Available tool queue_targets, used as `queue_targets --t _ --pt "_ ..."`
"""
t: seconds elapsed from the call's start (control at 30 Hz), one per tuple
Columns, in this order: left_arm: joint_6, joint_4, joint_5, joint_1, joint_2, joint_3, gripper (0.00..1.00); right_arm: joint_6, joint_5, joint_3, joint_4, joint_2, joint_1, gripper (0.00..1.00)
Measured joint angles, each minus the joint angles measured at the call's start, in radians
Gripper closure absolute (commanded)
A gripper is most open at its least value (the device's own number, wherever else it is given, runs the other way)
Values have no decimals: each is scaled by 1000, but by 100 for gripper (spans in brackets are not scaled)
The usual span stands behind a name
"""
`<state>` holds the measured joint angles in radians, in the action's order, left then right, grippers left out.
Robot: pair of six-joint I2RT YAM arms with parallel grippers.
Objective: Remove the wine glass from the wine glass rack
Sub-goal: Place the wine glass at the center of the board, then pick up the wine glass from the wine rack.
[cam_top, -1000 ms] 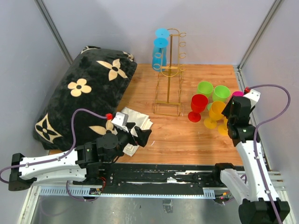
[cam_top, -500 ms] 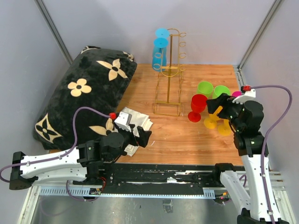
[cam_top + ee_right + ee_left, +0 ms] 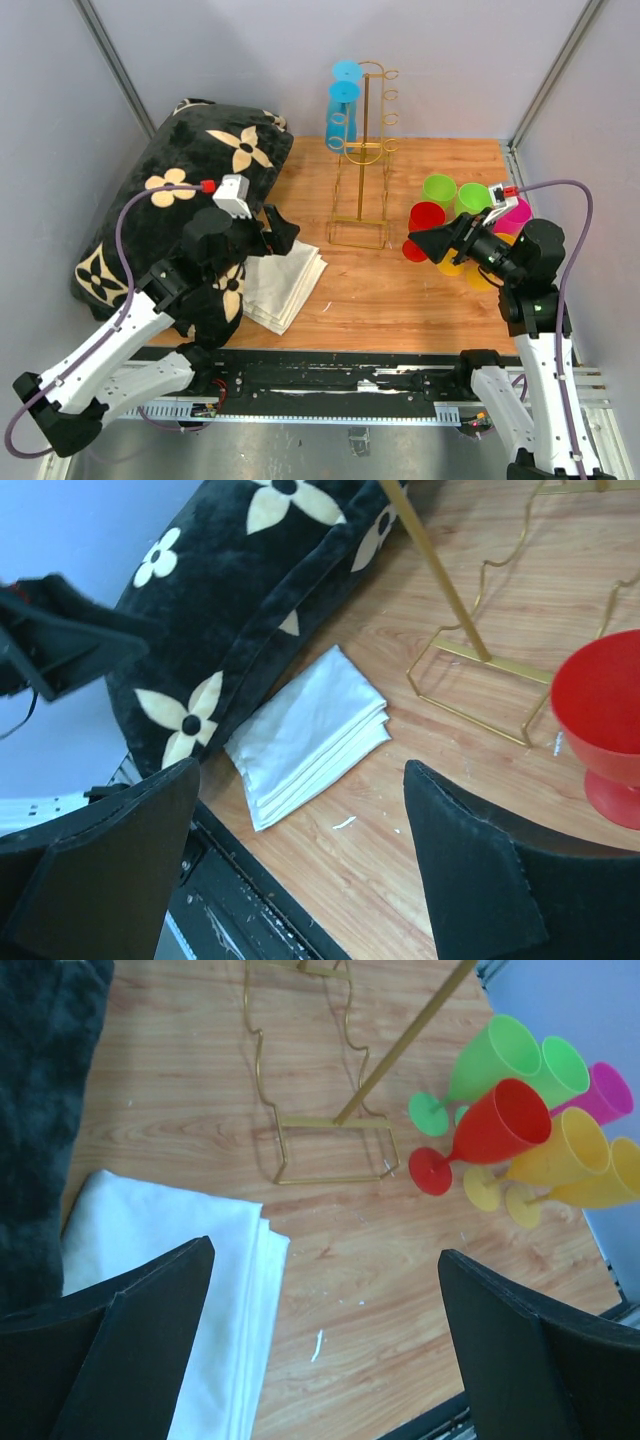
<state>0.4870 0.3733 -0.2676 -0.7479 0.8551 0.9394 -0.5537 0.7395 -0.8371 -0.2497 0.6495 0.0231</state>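
Within the last second both my arms have turned toward the tall thin gold wire rack (image 3: 362,150). My left gripper (image 3: 275,228) has moved a little farther from the near edge of the wooden table (image 3: 400,300) and now hangs above the folded white cloth (image 3: 283,280), beside the black pillow with cream flowers (image 3: 180,210). Its jaws stand wide apart and empty. My right gripper (image 3: 430,243) has swung up out of the cluster of coloured plastic wine glasses (image 3: 455,215) standing on the table. It now points across at the rack with its jaws spread, nothing between them, and the red glass (image 3: 425,225) just beside it.

The 2 translucent blue plastic wine glasses (image 3: 340,110) hang upside down on the rack's upper loops. They are high up and well beyond my left gripper, on the side of the pole nearest it. Neither wrist view shows them; both reach only the rack's base and pole.

I judge that a removed glass has just been set down and the next reach belongs to my left arm.
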Motion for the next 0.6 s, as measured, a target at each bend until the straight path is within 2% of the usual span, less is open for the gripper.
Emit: queue_targets --t 0.1,0.3,0.47,0.6 --pt "-21 -2 111 96 39 41 0 -3 42 13 6 -9 0 16" --pt "-60 -16 296 246 215 228 0 -16 114 23 13 -9 0 15" --pt "-27 -80 446 445 284 295 3 -19 146 23 13 -8 0 14" --pt "20 -132 530 492 408 429 6 -19 159 21 13 1 0 14"
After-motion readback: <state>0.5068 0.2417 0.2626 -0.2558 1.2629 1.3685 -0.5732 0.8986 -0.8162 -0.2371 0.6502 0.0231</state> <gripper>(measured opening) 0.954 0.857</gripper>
